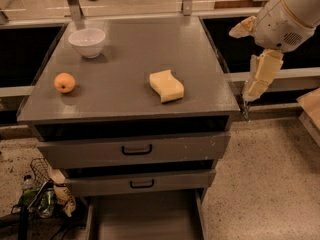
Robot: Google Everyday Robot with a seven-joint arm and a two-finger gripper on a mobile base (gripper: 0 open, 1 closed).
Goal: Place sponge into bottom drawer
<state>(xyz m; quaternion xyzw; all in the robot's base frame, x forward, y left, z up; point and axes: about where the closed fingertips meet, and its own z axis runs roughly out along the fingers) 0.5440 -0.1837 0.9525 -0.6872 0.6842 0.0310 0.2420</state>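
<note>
The pale yellow sponge (166,85) lies flat on the grey cabinet top (125,54), right of centre and near the front edge. The bottom drawer (145,219) is pulled out at the foot of the cabinet, and its plain grey inside shows nothing in it. My gripper (253,90) hangs pointing down just off the cabinet's right edge, level with the sponge and about a hand's width to its right. It holds nothing and touches neither the sponge nor the cabinet.
An orange fruit (65,82) sits at the top's left front and a white bowl (87,42) at its back left. Two upper drawers with black handles (137,149) stand slightly ajar. Bottles and clutter (45,194) lie on the floor left; a wooden object (311,109) is at right.
</note>
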